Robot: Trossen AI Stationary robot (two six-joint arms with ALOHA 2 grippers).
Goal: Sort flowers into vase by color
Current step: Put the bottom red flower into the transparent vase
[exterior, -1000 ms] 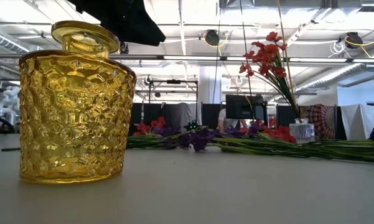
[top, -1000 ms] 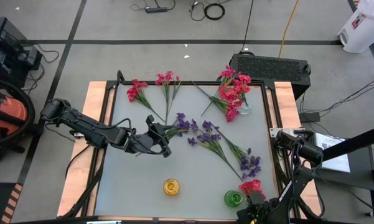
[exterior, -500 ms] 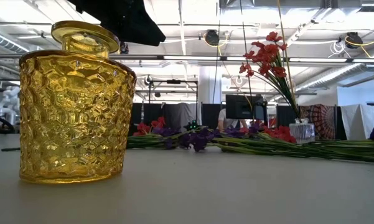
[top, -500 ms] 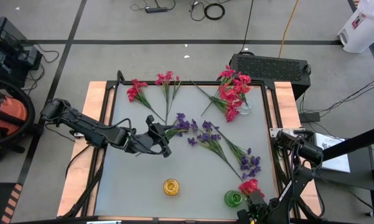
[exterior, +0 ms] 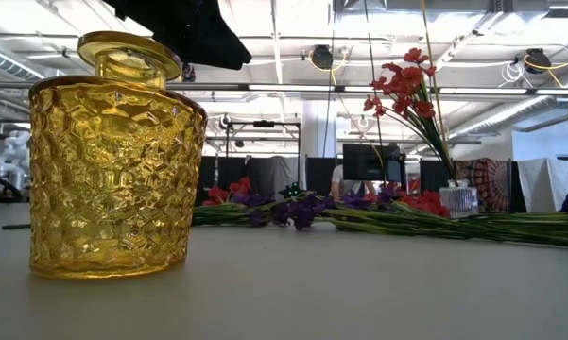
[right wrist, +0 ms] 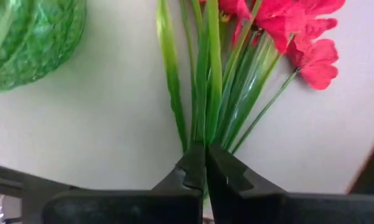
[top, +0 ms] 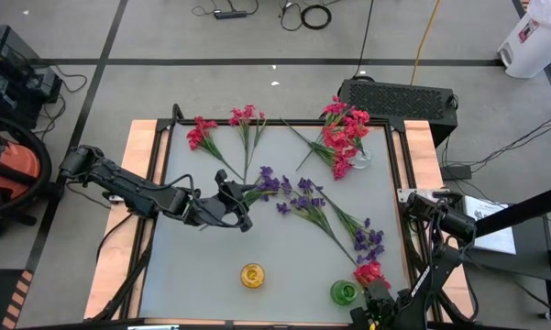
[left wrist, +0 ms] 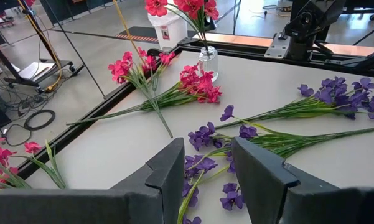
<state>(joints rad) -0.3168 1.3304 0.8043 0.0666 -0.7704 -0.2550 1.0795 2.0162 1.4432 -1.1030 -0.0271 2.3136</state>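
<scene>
red sprig (right wrist: 236, 68): pinched in my right claw (right wrist: 205, 163). Green stems run straight into the tips and the red blossoms fan out past them. From above it sits at the counter's near right corner (top: 370, 273), just beside the green vase.
right claw: pressed together on those stems, fingers (right wrist: 227, 169) basically touching, low at the near edge of the counter (top: 202, 266).
green vase (top: 344, 292): standing right next to the held sprig, textured glass, a chunk of it fills one corner of my right wrist cam (right wrist: 31, 37).
yellow vase (top: 252, 275): also on the near side, a bit toward the middle from the green one. Huge in the low cam (exterior: 113, 161).
purple flowers (top: 298, 197): loose across the middle of the counter, another bunch (top: 369, 241) trailing toward the right side.
left claw (top: 241, 203): fingers spread, holding nothing, hovering at the left end of the purple pile. A purple sprig (left wrist: 202, 168) lies between my fingers (left wrist: 171, 171) in the wrist cam.
pink flowers (top: 222, 128): two sprigs lying at the far left of the counter.
clear vase (top: 359, 156): far right corner, red flowers standing in it (exterior: 411, 90), more pink-red ones (top: 339, 151) lying beside it.
</scene>
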